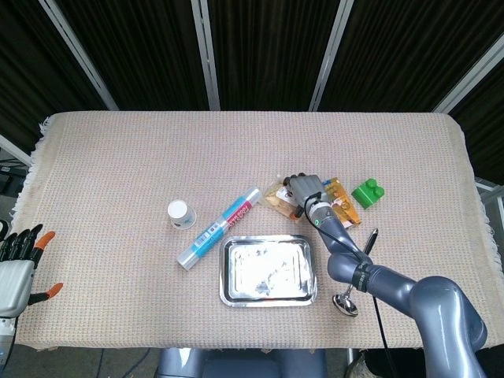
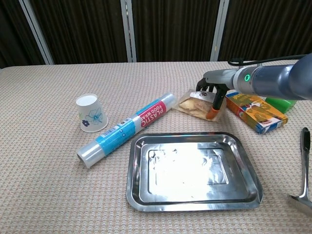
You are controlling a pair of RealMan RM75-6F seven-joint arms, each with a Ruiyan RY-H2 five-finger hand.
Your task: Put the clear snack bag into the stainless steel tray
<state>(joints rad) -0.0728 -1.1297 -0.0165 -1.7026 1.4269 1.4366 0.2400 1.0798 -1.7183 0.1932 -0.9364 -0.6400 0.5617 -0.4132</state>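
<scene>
- Chest view shows our right robot hand [image 2: 210, 97] lowered onto the clear snack bag [image 2: 199, 106], dark fingers draped over its far edge and the orange-tipped thumb [image 2: 211, 113] pressed at its near right corner.
- We judge the robot hand to be closing around the bag, but we cannot tell from either view whether it truly has hold of it or merely rests on it.
- The bag lies flat on the tabletop [image 2: 48, 195], just behind the far rim of the stainless steel tray [image 2: 192, 200] and just left of the orange box [image 2: 256, 113].
- In the head view the bag [image 1: 277, 197] sits between the plastic wrap roll [image 1: 219, 227] and that box, with the robot hand [image 1: 305, 189] covering its right part.
- To do this step well, we should pinch through the film and its contents together, since thin plastic slips easily.
- We should lift straight up before drawing the bag toward us, so its sagging end clears the tray rim.
- We should keep the thumb off the orange box, which lies close by.
- The bag looks transparent and crinkled, with pale brown snack pieces and a small label showing through; it is likely light and floppy.
- Our left robot hand [image 1: 20, 268] hangs off the near left tabletop edge, fingers spread, holding nothing.
</scene>
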